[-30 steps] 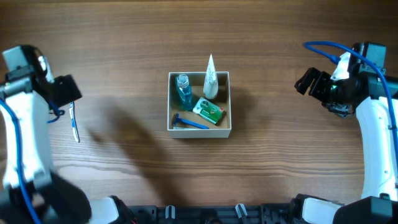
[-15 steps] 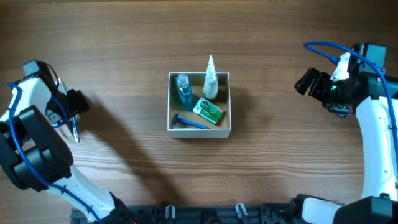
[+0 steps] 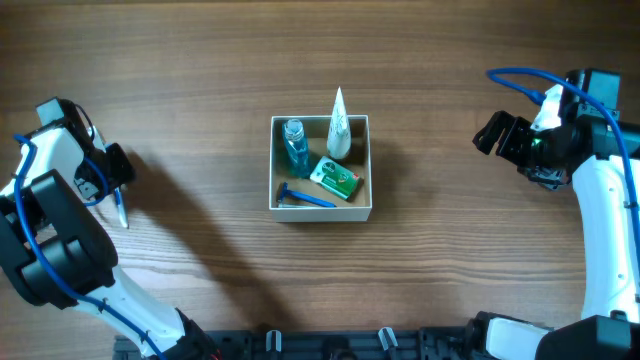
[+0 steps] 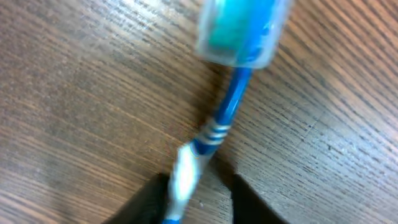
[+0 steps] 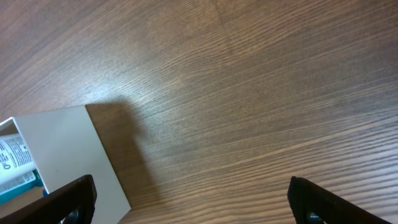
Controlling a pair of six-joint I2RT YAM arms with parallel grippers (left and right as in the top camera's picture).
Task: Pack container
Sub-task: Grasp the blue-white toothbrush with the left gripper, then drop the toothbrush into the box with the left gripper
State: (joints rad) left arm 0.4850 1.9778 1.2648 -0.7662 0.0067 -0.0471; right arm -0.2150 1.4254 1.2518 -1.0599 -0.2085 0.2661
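A blue and white toothbrush (image 3: 120,207) with a clear cap on its head lies on the wooden table at the far left. My left gripper (image 3: 117,192) is down over its handle. In the left wrist view the fingers straddle the toothbrush (image 4: 217,124). The handle rests against the left finger (image 4: 152,196), and a gap shows before the right one, so the left gripper (image 4: 198,186) is partly open and still closing. The container (image 3: 320,212) sits mid-table, also seen as the container (image 5: 62,149) in the right wrist view. My right gripper (image 3: 492,130) hangs open and empty at the right.
Inside the container are a blue bottle (image 3: 294,145), a white tube (image 3: 339,125) leaning on the far wall, a green packet (image 3: 336,178) and a blue razor (image 3: 305,198). Bare wood lies between both arms and the box.
My left arm has swung down onto the toothbrush and its fingers have narrowed round the handle. The right arm and the box contents have not moved.
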